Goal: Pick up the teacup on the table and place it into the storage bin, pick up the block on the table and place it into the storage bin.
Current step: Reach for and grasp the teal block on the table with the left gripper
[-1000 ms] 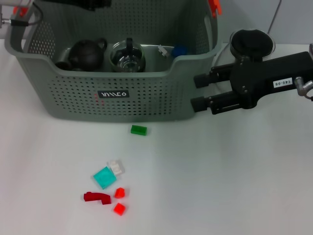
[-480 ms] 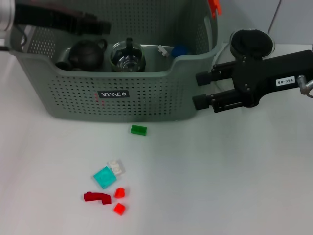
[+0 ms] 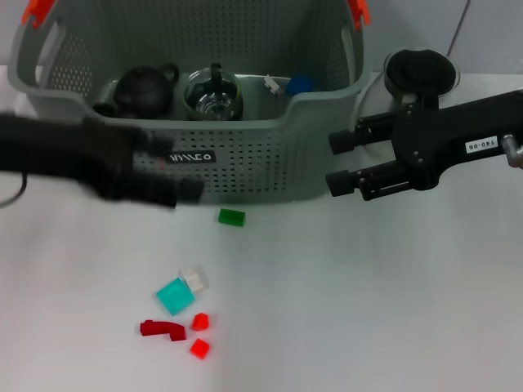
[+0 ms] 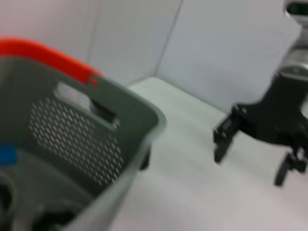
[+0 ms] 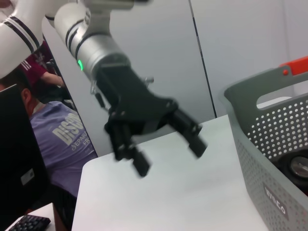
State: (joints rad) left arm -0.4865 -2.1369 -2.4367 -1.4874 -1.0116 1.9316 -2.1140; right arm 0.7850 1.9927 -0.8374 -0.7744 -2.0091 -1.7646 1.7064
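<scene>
The grey perforated storage bin point(image 3: 270, 155) stands at the back of the white table, and its orange-tipped corner point(image 4: 72, 67) also shows in the left wrist view. A green block point(image 3: 231, 216) lies just in front of it. I cannot pick out the teacup. My left gripper point(image 3: 178, 170) is blurred with motion in front of the bin's left front wall. In the right wrist view the left gripper point(image 5: 168, 154) is open and empty. My right gripper point(image 3: 335, 162) hovers open and empty beside the bin's right wall. The left wrist view shows the right gripper point(image 4: 252, 161) too.
Inside the bin are a black teapot point(image 3: 145, 90), a glass pitcher point(image 3: 212, 94) and a blue piece point(image 3: 300, 83). Near the front lie a cyan block point(image 3: 174, 296), a clear piece point(image 3: 194, 278) and red pieces point(image 3: 162, 329). A dark round vessel point(image 3: 421, 72) stands behind the right gripper.
My left arm swept from above the bin's back left corner down to the front of the bin. The right gripper drifted slightly rightward. The blocks have not moved.
</scene>
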